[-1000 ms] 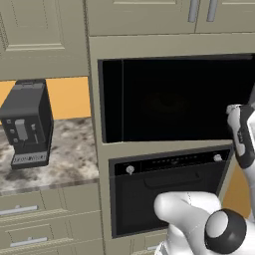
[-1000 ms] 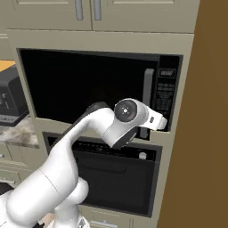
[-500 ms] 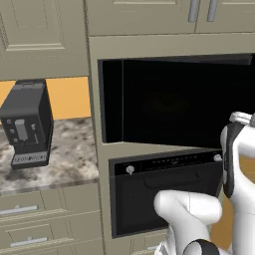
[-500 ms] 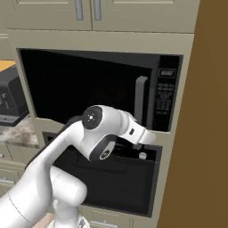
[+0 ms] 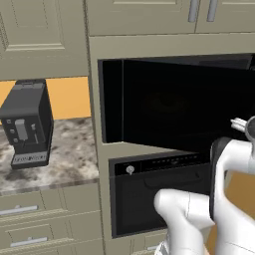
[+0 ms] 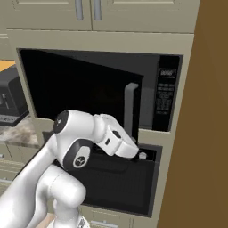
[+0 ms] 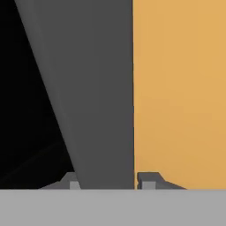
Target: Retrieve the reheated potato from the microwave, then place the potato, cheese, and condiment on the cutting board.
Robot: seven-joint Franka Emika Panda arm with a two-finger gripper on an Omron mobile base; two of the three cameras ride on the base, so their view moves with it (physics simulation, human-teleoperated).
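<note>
Microwave door ajar, grey bar handle at its edge; end effector at handle, bar between its fingers, above oven.

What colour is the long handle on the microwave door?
Grey, clearest in the right base view: the handle on the black microwave door.

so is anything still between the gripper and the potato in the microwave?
Yes, the microwave door. It is only partly swung out and covers most of the opening. The gripper is shut on the door's handle. No potato is visible in the dark interior.

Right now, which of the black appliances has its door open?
The microwave, the upper one with the upright grey handle; its door hangs ajar, while the oven beneath stays shut.
</note>
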